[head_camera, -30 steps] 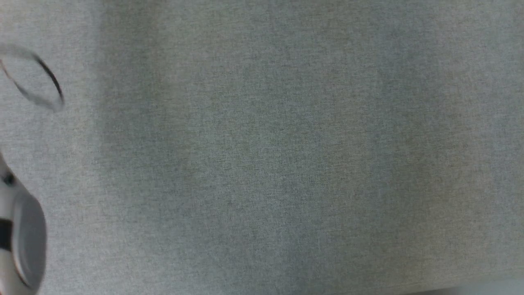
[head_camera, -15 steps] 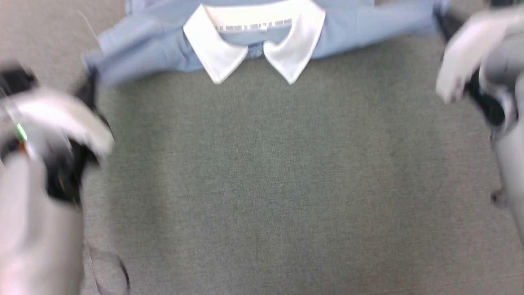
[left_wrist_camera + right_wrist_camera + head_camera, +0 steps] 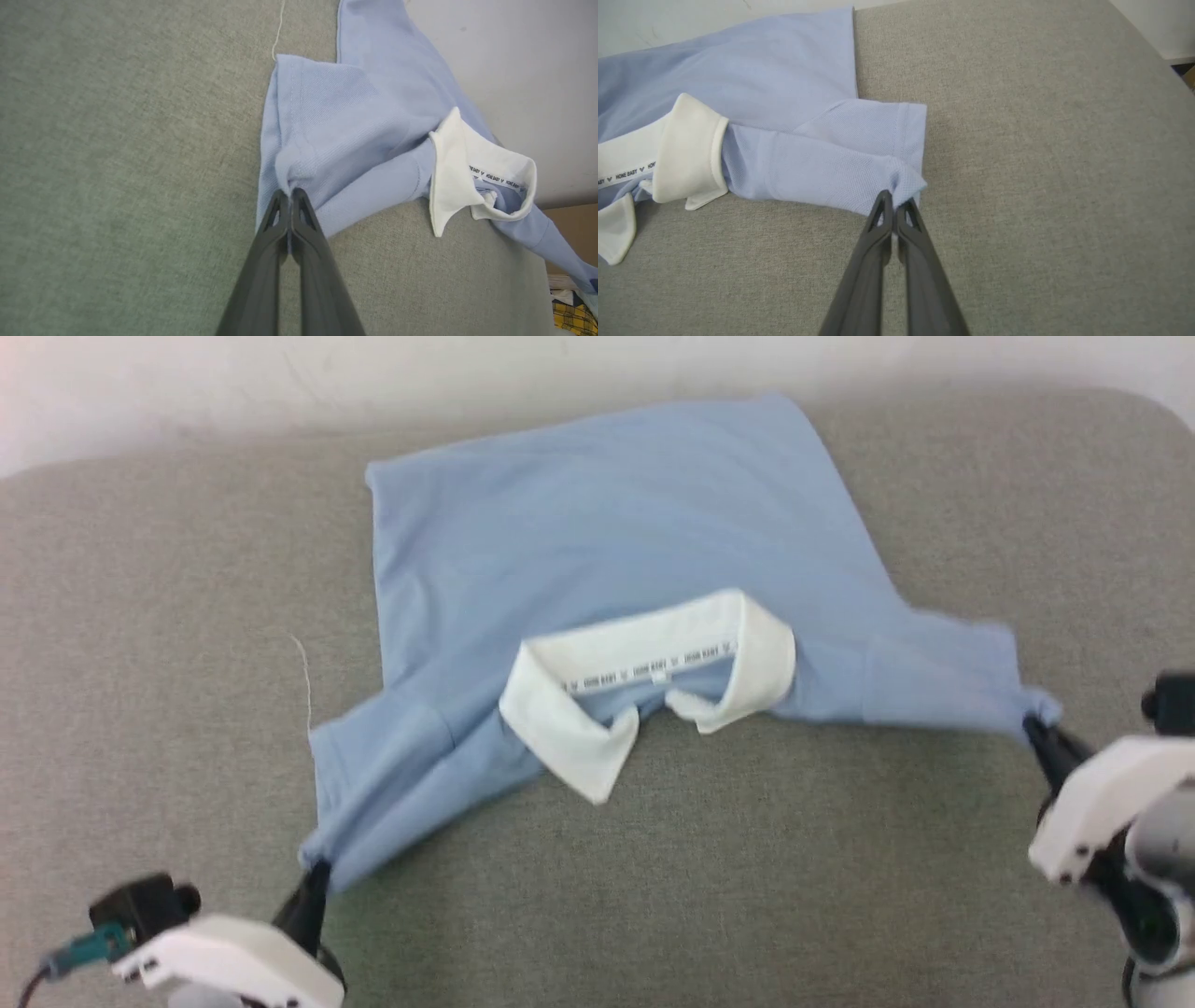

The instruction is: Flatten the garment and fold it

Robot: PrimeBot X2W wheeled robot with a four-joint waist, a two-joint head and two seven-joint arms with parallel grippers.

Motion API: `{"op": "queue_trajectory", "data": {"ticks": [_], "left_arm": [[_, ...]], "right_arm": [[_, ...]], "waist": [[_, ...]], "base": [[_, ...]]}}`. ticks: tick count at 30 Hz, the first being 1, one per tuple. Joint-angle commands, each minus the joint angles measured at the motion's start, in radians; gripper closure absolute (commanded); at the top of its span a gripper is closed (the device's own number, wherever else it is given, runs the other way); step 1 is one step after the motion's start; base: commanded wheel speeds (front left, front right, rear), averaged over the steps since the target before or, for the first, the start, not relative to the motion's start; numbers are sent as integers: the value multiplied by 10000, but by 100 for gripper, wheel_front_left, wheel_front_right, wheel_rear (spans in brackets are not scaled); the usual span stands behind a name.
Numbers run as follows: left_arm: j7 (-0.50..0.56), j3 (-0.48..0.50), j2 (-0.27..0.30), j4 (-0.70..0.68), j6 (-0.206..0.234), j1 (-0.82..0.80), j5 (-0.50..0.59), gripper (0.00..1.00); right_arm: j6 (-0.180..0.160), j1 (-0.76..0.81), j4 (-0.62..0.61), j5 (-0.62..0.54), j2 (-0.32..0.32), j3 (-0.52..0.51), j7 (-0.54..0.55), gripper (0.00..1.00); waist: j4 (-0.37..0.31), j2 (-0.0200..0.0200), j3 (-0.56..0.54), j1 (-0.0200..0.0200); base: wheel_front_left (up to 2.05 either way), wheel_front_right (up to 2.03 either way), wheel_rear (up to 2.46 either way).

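a light blue polo shirt, the garment (image 3: pixel 597 541), is pictured spread on a grey fabric surface (image 3: pixel 653 896), its collar end nearest the robot and its hem toward a pale wall (image 3: pixel 187 383). the head view is softly blurred, so the print on the neck tape (image 3: pixel 653 667) cannot be read there; in the wrist views it is made out as "hone baby". the side of the shirt lying against the surface is hidden, and the fabric just under the neck is covered by the turned-down white collar (image 3: pixel 569 737). the housing of the left gripper (image 3: pixel 316 877) is cut off by the bottom edge of the head view, and that of the right gripper (image 3: pixel 1034 728) by its right edge. in the left wrist view the right sleeve (image 3: pixel 551 242) is lost past the lower right corner, where a yellow checked cloth (image 3: pixel 572 315) is only partly shown. each gripper's dark fingers are seen pressed together on a bunched sleeve edge: the left is clenched on the left sleeve (image 3: pixel 373 784), the right on the right sleeve. both sleeves are stretched outward and creased into folds near the pinched tips. the body panel is shown smooth and set slightly askew, with a loose pale thread (image 3: pixel 303 681) lying just beside the left sleeve.
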Motion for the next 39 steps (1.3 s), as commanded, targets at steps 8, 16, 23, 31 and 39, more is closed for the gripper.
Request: {"op": "queue_trajectory", "data": {"ticks": [8,16,23,31,39], "left_arm": [[111,281,-44,-212,514,1407,7,100],[48,194,-34,48,769,1718,296,100],[-41,84,-94,108,726,1626,286,100],[-138,46,-100,-130,630,1610,232,100],[-234,-146,-160,-395,544,1303,243,100]], "right_arm": [[-13,2107,-718,-739,1114,-1306,1670,100],[-13,3092,-466,-1107,1371,-1722,2945,100],[-13,2879,254,-829,1379,-1358,2168,35],[-13,2536,-951,-1101,1380,-1278,541,0],[-13,974,-1215,-1280,856,-655,-2527,0]], "waist": [[186,0,-515,4],[209,0,-532,4],[223,0,-534,4],[393,0,-480,4],[784,0,-36,4]], "base": [[0,0,0],[0,0,0],[0,0,0],[0,0,0],[0,0,0]]}}
